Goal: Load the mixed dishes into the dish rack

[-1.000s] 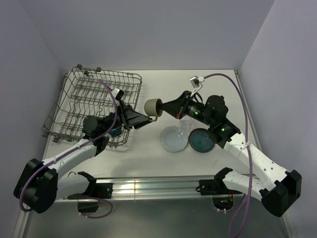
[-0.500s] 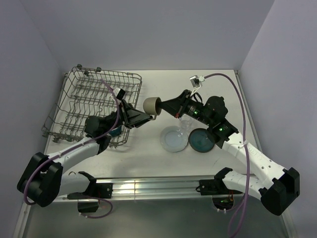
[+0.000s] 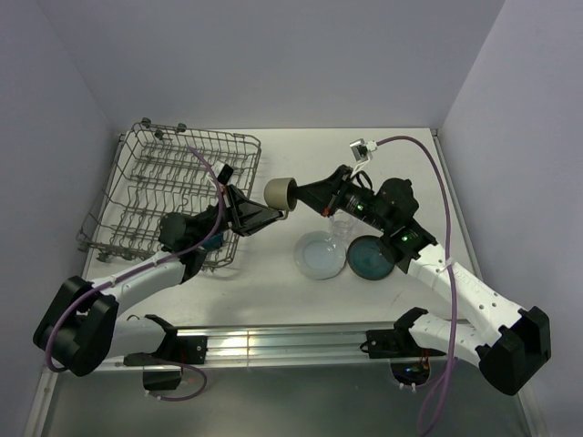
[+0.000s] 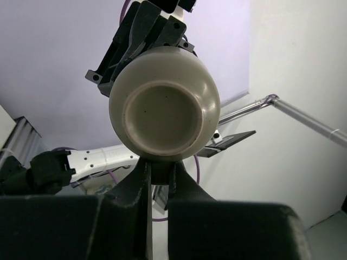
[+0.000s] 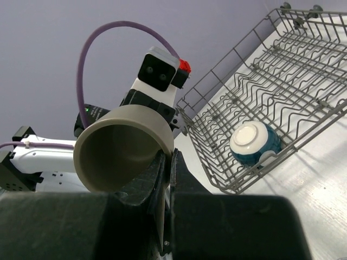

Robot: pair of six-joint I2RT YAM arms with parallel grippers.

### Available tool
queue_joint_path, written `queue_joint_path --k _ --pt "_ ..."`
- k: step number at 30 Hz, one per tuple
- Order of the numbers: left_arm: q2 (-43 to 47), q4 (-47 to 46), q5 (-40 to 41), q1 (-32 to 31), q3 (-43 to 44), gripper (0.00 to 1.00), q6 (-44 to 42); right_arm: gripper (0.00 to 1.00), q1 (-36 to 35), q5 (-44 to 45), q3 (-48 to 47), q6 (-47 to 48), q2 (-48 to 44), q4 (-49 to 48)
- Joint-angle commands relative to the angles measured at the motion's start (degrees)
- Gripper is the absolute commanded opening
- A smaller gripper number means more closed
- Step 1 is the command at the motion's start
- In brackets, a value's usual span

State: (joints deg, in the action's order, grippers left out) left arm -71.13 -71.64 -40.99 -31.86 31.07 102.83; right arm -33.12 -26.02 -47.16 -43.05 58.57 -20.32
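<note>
The olive-brown mug (image 3: pixel 279 193) hangs in the air between both arms, lying sideways. My right gripper (image 3: pixel 296 202) is shut on its rim (image 5: pixel 169 154), one finger inside the mug (image 5: pixel 116 146). My left gripper (image 3: pixel 276 216) sits just under the mug's base (image 4: pixel 162 103); its fingers (image 4: pixel 133 187) stand narrowly apart with a part of the mug, apparently the handle, pinched between the tips. The bowl (image 5: pixel 254 142) lies upside down in the near corner of the dish rack (image 3: pixel 155 173). The pale blue plate (image 3: pixel 321 255), dark teal plate (image 3: pixel 371 258) and glass tumbler (image 3: pixel 342 228) stand on the table.
The rack (image 5: pixel 282 81) fills the left half of the table, its near right corner just below the left gripper. The two plates lie side by side under the right arm, the tumbler behind them. Walls close the table on three sides.
The mug and both grippers have stayed almost in place. The plates, tumbler and bowl have not moved.
</note>
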Motion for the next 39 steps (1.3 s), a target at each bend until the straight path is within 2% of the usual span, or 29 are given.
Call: queue_joint_path --k 1,4,5,7,8,10,12,14,15,18,19,20,21,22,23,24,25,26,32,39 --pt "-0.2 -9.3 1.3 -0.8 1.3 0.00 0.3 0.00 -0.4 0.2 0.0 1.6 0.1 -0.8" --pt "-0.7 -9.5 1.1 -0.8 1.2 0.00 0.5 0.00 -0.4 0.7 -0.8 2.1 0.5 0.5" --pt "-0.6 -9.2 0.8 -0.8 1.2 0.00 0.4 0.15 -0.3 1.3 -1.4 2.7 0.3 2.0" --pt "0.2 -6.6 0.8 -0.8 1.3 0.00 -1.2 0.39 -0.3 3.2 -2.0 3.1 0.2 3.7" --pt "0.6 -5.0 0.5 -0.7 1.6 0.00 -3.1 0.57 -0.2 4.0 -2.8 3.8 0.1 6.1" --pt "2.0 0.7 0.3 0.1 2.0 0.00 -5.2 0.71 -0.2 6.6 -3.7 4.8 -0.1 8.4" --pt "2.9 3.9 -0.6 1.2 2.6 0.00 -7.6 0.89 -0.2 9.4 -4.1 5.3 -1.3 11.9" --pt "4.5 8.6 -1.2 3.5 3.4 0.00 -9.9 0.98 0.2 15.1 -4.7 5.8 -2.8 16.3" --pt "5.6 10.7 -2.1 5.6 3.9 0.00 -11.1 0.98 0.2 17.8 -5.0 5.9 -3.4 18.4" --pt "8.5 28.9 -2.6 10.4 8.4 0.00 -20.5 0.99 0.6 31.0 -7.2 5.3 -5.4 29.3" --pt "9.0 44.5 -1.3 11.5 10.4 0.00 -24.7 0.99 0.8 33.8 -7.8 5.4 -5.8 31.8" --pt "9.1 54.7 1.0 12.3 17.0 0.00 -35.6 0.99 0.8 37.1 -8.6 6.0 -6.6 35.5" --pt "9.0 64.5 5.0 12.8 21.4 0.00 -41.2 0.99 0.9 38.0 -8.8 6.7 -7.0 36.9" --pt "7.5 74.3 16.6 12.6 25.9 0.00 -46.9 0.99 0.9 38.5 -9.0 8.1 -7.3 38.1" --pt "6.1 88.1 21.8 12.5 33.9 0.00 -53.6 0.99 0.9 39.3 -9.3 8.6 -7.9 40.1" --pt "3.0 92.5 25.7 12.7 37.1 0.00 -55.4 0.99 0.9 39.8 -9.2 9.1 -8.3 41.1" --pt "1.7 95.7 32.0 12.9 39.6 0.00 -57.1 0.99 0.9 40.3 -9.1 9.8 -8.6 42.0" --pt "0.5 99.3 34.9 12.9 43.6 0.00 -59.4 0.99 0.9 40.8 -8.6 10.0 -9.6 43.4" --pt "-9.2 105.9 52.6 12.9 54.0 0.00 -64.7 0.99 0.9 42.3 -5.4 11.5 -13.0 45.5" --pt "-22.4 104.6 60.9 12.9 57.9 0.00 -68.7 0.98 0.9 42.6 -3.9 11.6 -14.4 46.9"
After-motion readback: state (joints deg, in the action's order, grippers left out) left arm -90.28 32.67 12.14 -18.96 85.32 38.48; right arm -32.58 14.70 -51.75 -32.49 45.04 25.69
